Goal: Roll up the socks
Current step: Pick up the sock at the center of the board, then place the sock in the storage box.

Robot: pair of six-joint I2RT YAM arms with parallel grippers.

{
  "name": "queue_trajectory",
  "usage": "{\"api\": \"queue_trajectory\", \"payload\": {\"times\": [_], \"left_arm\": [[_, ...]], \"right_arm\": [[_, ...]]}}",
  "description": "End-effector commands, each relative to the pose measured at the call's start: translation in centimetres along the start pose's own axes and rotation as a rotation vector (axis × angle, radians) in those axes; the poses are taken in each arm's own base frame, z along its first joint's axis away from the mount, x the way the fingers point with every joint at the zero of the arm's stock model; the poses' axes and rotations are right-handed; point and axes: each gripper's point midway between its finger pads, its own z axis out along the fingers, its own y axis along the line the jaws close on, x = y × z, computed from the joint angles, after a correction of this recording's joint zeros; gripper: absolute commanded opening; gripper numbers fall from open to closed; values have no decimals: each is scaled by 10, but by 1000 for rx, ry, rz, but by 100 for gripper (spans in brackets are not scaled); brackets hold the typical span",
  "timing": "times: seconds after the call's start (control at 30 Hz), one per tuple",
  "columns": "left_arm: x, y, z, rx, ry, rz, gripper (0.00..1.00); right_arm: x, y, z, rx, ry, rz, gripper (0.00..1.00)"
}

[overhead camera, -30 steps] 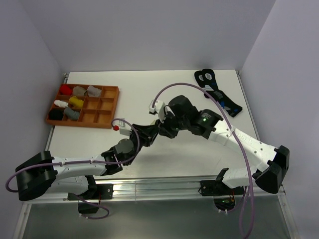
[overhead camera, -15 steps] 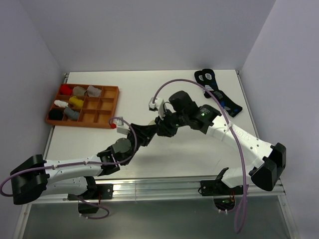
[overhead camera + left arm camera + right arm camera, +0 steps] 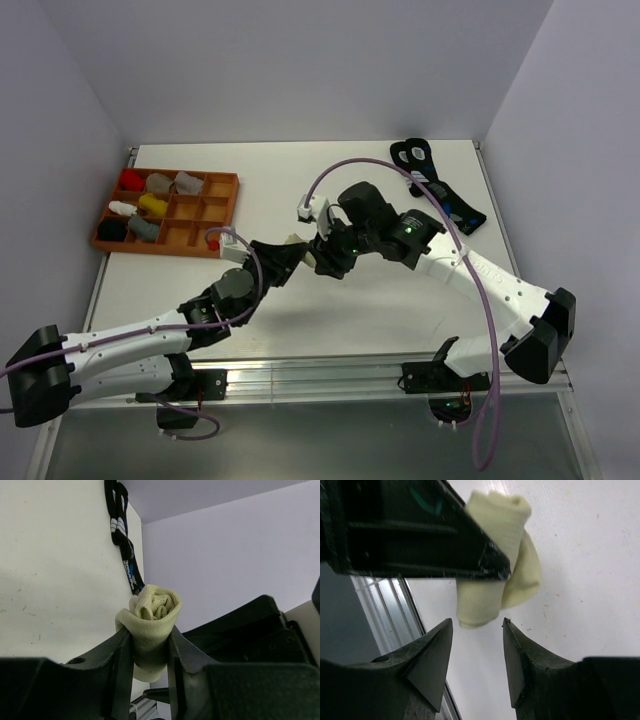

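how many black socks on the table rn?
2. One black sock lies at the table's far right, by the back wall. The other lies right beside it. More may be hidden.

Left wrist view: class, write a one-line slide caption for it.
Left jaws shut on a rolled cream-yellow sock, with the white table and black socks behind.
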Motion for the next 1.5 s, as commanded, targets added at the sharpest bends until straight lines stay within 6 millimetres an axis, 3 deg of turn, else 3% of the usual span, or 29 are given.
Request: {"api": "queue_trajectory", "payload": {"times": [0.0,0.2,0.23,0.27,0.3,0.33,0.4,0.43,0.47,0.5,0.6,0.63,0.7,0.73,0.77,0.8,0.83,0.87,0.9,0.97,1.0,1.07,1.13,1.33,1.47], "left_arm": [[-18,-23,0,36,-37,20,0],[-44,-22,0,13,-36,91,0],[-63,-20,3,3,-70,107,0],[-69,-26,4,8,-53,132,0],[-76,-20,5,-21,-50,160,0],[-100,-16,8,-46,-101,188,0],[-114,-25,9,-37,-84,216,0],[-135,-12,11,-89,-111,239,0],[-149,-16,11,-91,-126,243,0],[-153,-13,11,-99,-101,246,0],[-212,9,12,-166,-196,237,0],[-222,21,17,-207,-203,230,0],[-239,28,23,-216,-214,235,0],[-251,46,31,-245,-197,236,0],[-262,40,37,-221,-208,244,0],[-281,48,38,-230,-238,232,0],[-281,65,49,-241,-206,200,0],[-292,61,55,-206,-230,205,0],[-299,71,58,-228,-240,190,0],[-315,96,69,-278,-249,157,0],[-321,118,75,-317,-242,133,0],[-330,125,85,-306,-227,122,0],[-342,146,95,-341,-220,111,0],[-361,196,101,-429,-203,68,0],[-373,217,99,-463,-202,53,0]], "right_arm": [[-7,-5,-19,64,-26,-40,52],[8,-27,-41,221,-27,-79,54],[9,-30,-45,241,-30,-85,54],[9,-35,-54,267,-43,-81,54],[12,-39,-57,285,-37,-85,55],[13,-41,-62,298,-41,-89,55],[19,-49,-68,322,-27,-80,55],[21,-51,-71,328,-23,-90,55],[24,-54,-72,335,-15,-89,55],[28,-56,-72,337,-12,-98,55],[37,-66,-70,331,10,-86,56],[38,-68,-68,320,15,-76,56],[39,-71,-67,309,14,-76,55],[40,-75,-67,315,12,-70,55],[35,-75,-67,307,-8,-76,55],[35,-76,-67,306,-12,-82,55],[34,-77,-67,307,-18,-83,55],[32,-79,-66,311,-26,-87,55],[32,-80,-66,313,-27,-89,55],[33,-83,-63,305,-25,-90,55],[33,-83,-62,302,-23,-95,54],[34,-87,-60,305,-22,-97,54],[37,-90,-59,310,-18,-104,54],[49,-98,-55,308,4,-118,54],[53,-101,-51,295,12,-115,53]]}}
